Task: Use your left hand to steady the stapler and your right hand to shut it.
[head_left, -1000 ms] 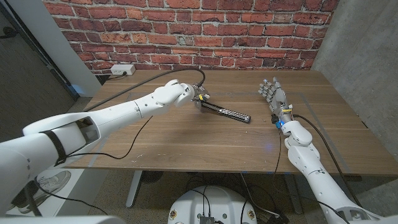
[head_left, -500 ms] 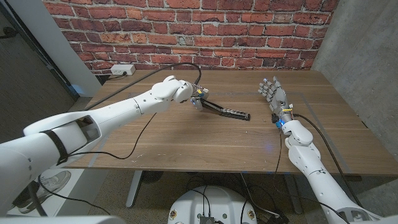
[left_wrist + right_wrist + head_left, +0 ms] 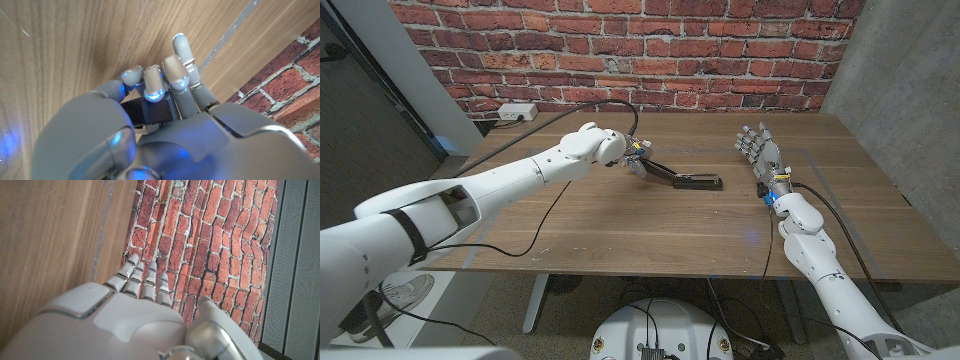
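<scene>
A long black stapler [image 3: 688,179] lies near the middle of the wooden table [image 3: 620,225], its far end pointing toward the robot's right. My left hand [image 3: 632,156] grips its near end, fingers curled around it. In the left wrist view those fingers [image 3: 155,85] wrap a dark part of the stapler [image 3: 150,112] against the palm. I cannot tell how far the stapler gapes. My right hand [image 3: 757,150] stands upright at the right of the table, fingers spread and holding nothing, well apart from the stapler. The right wrist view has its fingers [image 3: 142,280] reaching toward the brick wall.
A white power box [image 3: 517,112] sits at the table's back left corner. A black cable [image 3: 555,200] runs from the left arm across the table's left half. A brick wall [image 3: 620,50] stands behind the table.
The stapler's free end has swung slightly toward the wall, so it lies more level in the picture. My left hand shifted a little with it. The right hand has not moved.
</scene>
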Controlling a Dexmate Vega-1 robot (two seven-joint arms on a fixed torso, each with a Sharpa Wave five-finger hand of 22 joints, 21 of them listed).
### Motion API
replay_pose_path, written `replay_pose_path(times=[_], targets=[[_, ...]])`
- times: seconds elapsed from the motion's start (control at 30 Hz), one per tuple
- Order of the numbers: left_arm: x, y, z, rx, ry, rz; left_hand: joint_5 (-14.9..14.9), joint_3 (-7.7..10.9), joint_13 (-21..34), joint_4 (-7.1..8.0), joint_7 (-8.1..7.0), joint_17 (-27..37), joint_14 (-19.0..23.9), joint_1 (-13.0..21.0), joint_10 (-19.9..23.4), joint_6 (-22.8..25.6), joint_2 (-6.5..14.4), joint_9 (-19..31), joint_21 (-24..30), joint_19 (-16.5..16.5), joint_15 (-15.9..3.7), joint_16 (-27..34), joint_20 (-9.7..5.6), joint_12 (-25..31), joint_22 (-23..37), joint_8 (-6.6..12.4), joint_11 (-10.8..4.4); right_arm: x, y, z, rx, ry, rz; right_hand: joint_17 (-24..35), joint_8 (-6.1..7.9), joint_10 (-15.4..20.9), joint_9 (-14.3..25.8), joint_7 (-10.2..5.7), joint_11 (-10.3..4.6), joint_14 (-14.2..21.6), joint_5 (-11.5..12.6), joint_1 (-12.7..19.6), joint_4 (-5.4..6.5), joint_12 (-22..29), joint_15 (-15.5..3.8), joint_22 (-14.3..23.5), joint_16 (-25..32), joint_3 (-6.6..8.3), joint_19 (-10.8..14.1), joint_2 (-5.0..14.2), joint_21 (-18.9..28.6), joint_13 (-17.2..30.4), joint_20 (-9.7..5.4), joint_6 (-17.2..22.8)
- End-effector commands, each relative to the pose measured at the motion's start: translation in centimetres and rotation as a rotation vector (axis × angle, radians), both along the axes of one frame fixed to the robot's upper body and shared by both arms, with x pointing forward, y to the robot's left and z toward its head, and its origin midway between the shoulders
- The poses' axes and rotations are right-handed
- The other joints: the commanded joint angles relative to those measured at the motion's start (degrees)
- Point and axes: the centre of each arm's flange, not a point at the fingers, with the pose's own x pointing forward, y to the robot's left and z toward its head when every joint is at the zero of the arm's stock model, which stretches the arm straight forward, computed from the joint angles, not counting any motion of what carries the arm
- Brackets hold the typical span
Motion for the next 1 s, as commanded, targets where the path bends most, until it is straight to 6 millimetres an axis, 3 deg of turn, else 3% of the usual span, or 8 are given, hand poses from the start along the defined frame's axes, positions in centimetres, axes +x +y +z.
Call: replay_pose_path(times=[0.03, 0.23, 0.5, 1.0], targets=[[-0.6, 1.1, 0.8, -0.140, -0.054, -0.077, -0.14, 2.55, 0.23, -0.17, 3.50, 0.08, 0.52, -2.02, 0.49, 3.51, 0.09, 1.27, 1.01, 0.88, -0.14, 1.16, -0.36, 7.13, -0.44, 1.14, 0.10, 0.0, 0.0, -0.1, 0.003, 0.001, -0.005, 0.14, 0.39, 0.65, 0.07, -0.19, -0.03, 0.26, 0.28, -0.10, 0.30, 0.26, -0.57, 0.29, 0.14, 0.13, 0.41, 0.38, -0.23, 0.24, -0.26, 0.54], [-1.2, 1.2, 1.3, -0.177, -0.091, -0.107, -0.34, 5.68, 0.20, -0.42, 3.50, 0.03, 0.72, -4.49, 0.95, 3.46, 0.16, 4.38, 2.58, 1.01, -0.13, 2.43, -0.73, 8.26, -0.74, 3.49, -0.18, -0.1, 0.0, -0.1, 0.002, -0.001, -0.008, 0.14, 0.43, 0.74, 0.07, -0.25, -0.12, 0.30, 0.33, -0.13, 0.41, 0.25, -0.61, 0.30, 0.14, 0.22, 0.42, 0.63, -0.32, 0.24, -0.33, 0.77], [-1.7, 1.4, 1.9, -0.219, -0.101, -0.123, -0.72, 8.18, 0.20, -0.61, 3.40, -0.05, 0.52, -7.06, 0.83, 3.51, 0.30, 3.12, 3.89, 0.58, -0.21, 3.40, -1.00, 8.58, -1.53, 3.20, -0.15, -0.3, -0.2, -0.5, -0.002, 0.009, -0.022, 0.02, 0.50, 1.16, 0.06, 0.06, -0.29, 1.65, 0.48, 0.79, -0.10, 0.26, -1.14, 0.29, 0.43, 0.74, 1.51, 1.00, -0.26, 0.24, -0.88, 1.41], [-1.7, 1.2, 3.0, -0.330, -0.010, -0.131, -1.52, 10.72, 0.18, -1.26, 3.20, -0.18, 0.17, -11.15, 0.94, 3.19, 1.15, 3.47, 6.28, -0.12, -0.52, 4.63, -1.41, 8.71, -2.90, 4.30, -0.44, -0.5, -0.4, -1.9, 0.015, 0.010, -0.022, -0.08, 1.78, 2.97, 0.21, 0.69, -1.07, 3.16, 0.58, 6.26, -4.54, 0.50, -2.17, 0.18, 0.34, 2.05, 2.84, -0.23, -1.07, 0.24, -1.31, 6.58]])
